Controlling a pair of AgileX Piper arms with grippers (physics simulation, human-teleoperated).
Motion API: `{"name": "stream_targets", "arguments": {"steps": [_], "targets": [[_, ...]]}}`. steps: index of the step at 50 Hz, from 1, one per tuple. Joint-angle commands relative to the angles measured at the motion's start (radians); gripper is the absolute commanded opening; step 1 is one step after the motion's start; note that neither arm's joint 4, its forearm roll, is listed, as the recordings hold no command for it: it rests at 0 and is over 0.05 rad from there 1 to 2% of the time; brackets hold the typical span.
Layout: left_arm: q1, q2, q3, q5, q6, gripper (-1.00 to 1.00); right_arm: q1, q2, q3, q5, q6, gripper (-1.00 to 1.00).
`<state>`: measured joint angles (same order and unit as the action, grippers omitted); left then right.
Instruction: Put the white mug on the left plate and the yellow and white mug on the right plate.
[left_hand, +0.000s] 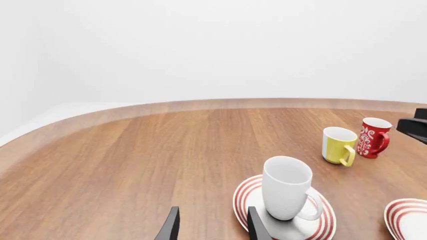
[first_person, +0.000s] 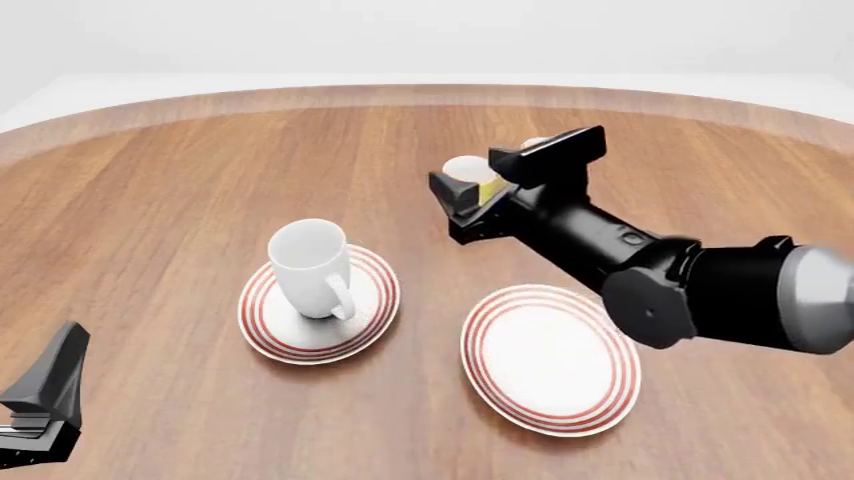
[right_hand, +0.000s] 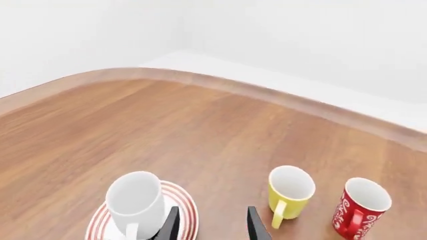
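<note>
The white mug (first_person: 310, 265) stands upright on the left plate (first_person: 378, 312). It also shows in the left wrist view (left_hand: 287, 187) on that plate (left_hand: 243, 197), and in the right wrist view (right_hand: 137, 200). The right plate (first_person: 550, 360) is bare. The yellow and white mug (first_person: 471, 176) stands on the table beyond both plates, partly hidden by my right arm; it is upright in the right wrist view (right_hand: 290, 191). My right gripper (right_hand: 212, 225) is open and empty, short of the yellow mug and apart from it. My left gripper (left_hand: 212, 227) is open and empty near the table's front left (first_person: 56, 375).
A slim red cup (right_hand: 357, 206) with white markings stands beside the yellow mug, on the side away from the white mug. It also shows in the left wrist view (left_hand: 373, 137). The table's curved far edge (left_hand: 200, 105) runs behind them.
</note>
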<state>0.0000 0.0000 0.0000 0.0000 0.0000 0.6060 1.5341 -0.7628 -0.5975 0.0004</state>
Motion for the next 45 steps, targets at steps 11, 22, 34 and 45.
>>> {"name": "stream_targets", "arguments": {"steps": [11,22,34,45], "targets": [[0.0,0.0,0.0,0.0,0.0,1.0,-0.105,0.004,-0.003,-0.004,-0.006,1.0],[0.0,0.0,0.0,0.0,0.0,1.0,-0.128,0.036,-0.025,0.003,0.007,1.0],[0.0,0.0,0.0,0.0,0.0,1.0,-0.158,0.081,-0.077,0.032,0.019,1.0],[0.0,0.0,0.0,0.0,0.0,1.0,-0.169,0.143,-0.141,0.073,0.025,1.0]]}}
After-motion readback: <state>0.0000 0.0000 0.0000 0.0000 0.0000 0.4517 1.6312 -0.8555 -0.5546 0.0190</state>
